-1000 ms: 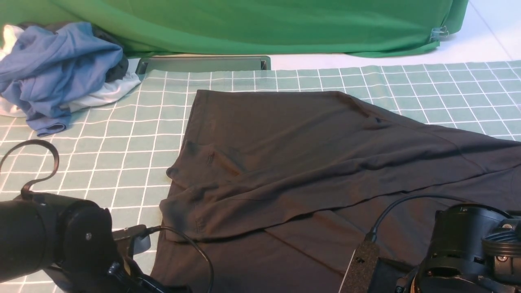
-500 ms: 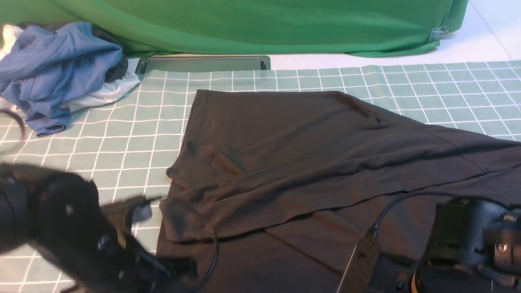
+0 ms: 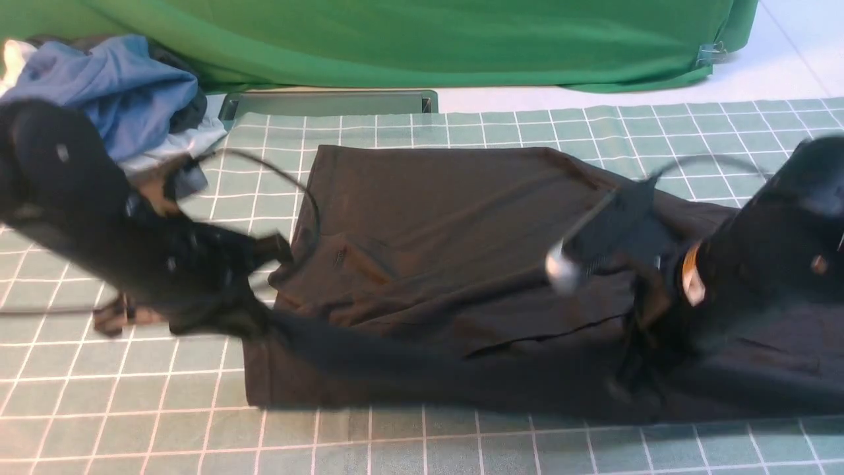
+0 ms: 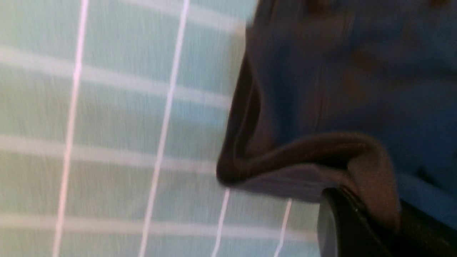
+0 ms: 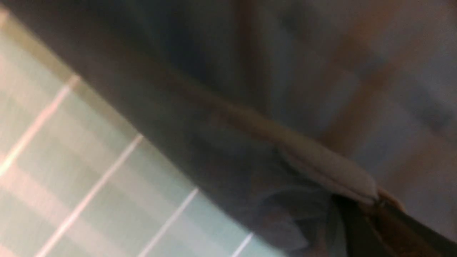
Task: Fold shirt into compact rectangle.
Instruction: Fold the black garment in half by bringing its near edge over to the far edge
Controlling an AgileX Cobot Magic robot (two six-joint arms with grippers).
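Observation:
The black shirt (image 3: 422, 218) lies spread on the green checked mat (image 3: 422, 442), with its near part raised into a fold. My left gripper (image 3: 254, 323) is shut on the shirt's near left edge. In the left wrist view a pinched loop of the dark fabric (image 4: 339, 71) runs into the left gripper (image 4: 371, 210). My right gripper (image 3: 643, 323) is shut on the fabric further right. The right wrist view shows a pale hem of the shirt (image 5: 250, 71) clamped at the right gripper (image 5: 375, 200). Both arms are blurred by motion. No chest print shows.
A crumpled pile of blue and white clothes (image 3: 125, 99) sits at the back left, close behind the left arm. A big green cloth (image 3: 422, 39) hangs along the back. A grey slotted bar (image 3: 330, 102) lies at the mat's far edge.
The left gripper has shut on the shirt's edge. Both arms have risen from the near edge and swung away from the robot, dragging the shirt's near part up and over.

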